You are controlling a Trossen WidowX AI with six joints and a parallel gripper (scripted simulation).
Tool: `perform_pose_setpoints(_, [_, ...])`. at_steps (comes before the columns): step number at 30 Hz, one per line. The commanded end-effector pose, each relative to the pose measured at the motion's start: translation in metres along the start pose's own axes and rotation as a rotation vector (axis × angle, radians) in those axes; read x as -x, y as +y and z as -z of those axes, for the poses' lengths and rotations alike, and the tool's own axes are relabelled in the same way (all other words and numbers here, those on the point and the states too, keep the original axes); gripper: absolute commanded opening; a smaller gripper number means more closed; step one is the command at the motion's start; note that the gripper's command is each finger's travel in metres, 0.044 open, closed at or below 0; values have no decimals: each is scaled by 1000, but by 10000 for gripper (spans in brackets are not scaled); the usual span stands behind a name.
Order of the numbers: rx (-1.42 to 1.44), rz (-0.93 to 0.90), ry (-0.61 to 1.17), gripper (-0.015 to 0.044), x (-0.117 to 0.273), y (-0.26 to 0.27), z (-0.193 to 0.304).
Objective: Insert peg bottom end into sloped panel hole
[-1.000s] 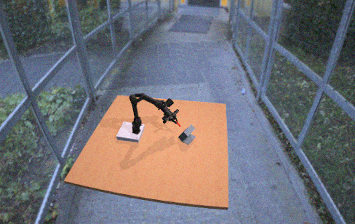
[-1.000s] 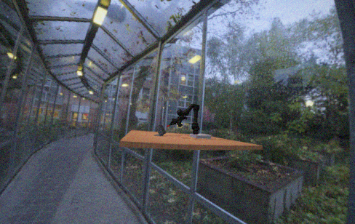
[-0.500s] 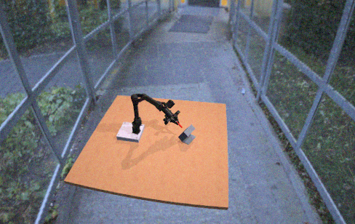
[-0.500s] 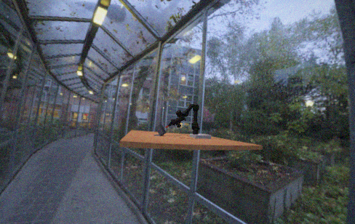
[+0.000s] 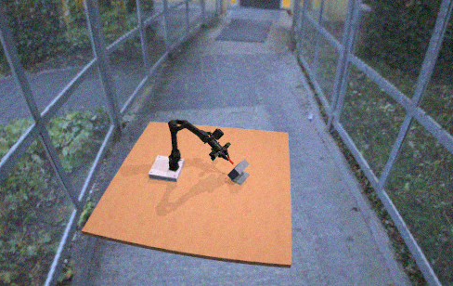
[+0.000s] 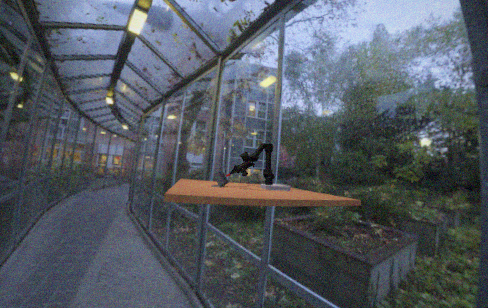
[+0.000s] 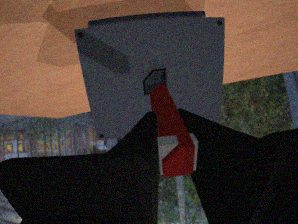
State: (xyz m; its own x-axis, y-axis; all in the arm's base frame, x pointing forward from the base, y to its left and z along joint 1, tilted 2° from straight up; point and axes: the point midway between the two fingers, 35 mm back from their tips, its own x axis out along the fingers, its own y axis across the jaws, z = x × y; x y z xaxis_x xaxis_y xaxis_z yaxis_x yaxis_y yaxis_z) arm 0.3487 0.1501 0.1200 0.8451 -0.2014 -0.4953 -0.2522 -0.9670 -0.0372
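The red peg (image 5: 231, 161) (image 6: 228, 175) (image 7: 168, 114) is held tilted, its free end pointing at the sloped panel. My gripper (image 5: 227, 157) (image 7: 164, 117) is shut on the peg. The grey sloped panel (image 5: 238, 170) (image 6: 221, 180) (image 7: 195, 60) stands on the table in front of the arm. Its hole (image 7: 155, 79) has a dark rim and an angular outline with one cut corner. In the wrist view the peg's far end overlaps the lower edge of the hole; whether it touches the panel or has entered cannot be told.
The orange table (image 5: 196, 223) (image 6: 271, 199) (image 7: 30, 95) carries the panel and the arm's pale base plate (image 5: 164, 174) (image 6: 277, 187). Small dark dots mark the panel's corners. Shadows of the arm fall on the table and across the panel's face.
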Motion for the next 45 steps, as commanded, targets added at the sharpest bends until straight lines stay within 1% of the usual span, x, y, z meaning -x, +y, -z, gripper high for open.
perform_pose_setpoints(1, [5, 2, -3, 0, -6, 0, -1])
perform_pose_setpoints(10, [5, 3, -2, 0, -19, 0, -1])
perform_pose_setpoints(26, [1, -1, 0, 0, -14, 1, 0])
perform_pose_setpoints(45, [1, -1, 1, 0, -23, -1, -2])
